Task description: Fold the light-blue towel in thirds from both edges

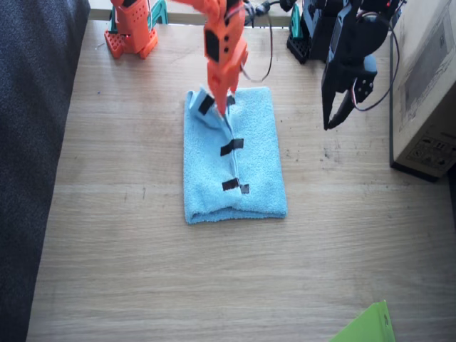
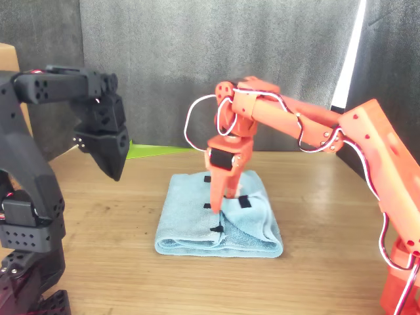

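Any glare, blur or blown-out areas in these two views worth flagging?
Fixed view: the table is evenly lit; the light-blue towel stays sharp. Front view: a blown-out window strip between dark curtains; the right gripper is motion-blurred.

Right arm (image 2: 308, 128) of bright orange moulded plastic links at centre-right of the front view, black servo block near its wrist, white and red cables looping alongside, left arm (image 2: 39, 170) of matte black plastic at left edge, perforated brackets, tapered black gripper (image 1: 335, 114).

Light-blue towel (image 1: 253, 153) folded on table, black-taped edges (image 1: 231, 147) meeting mid-top, one corner lifted
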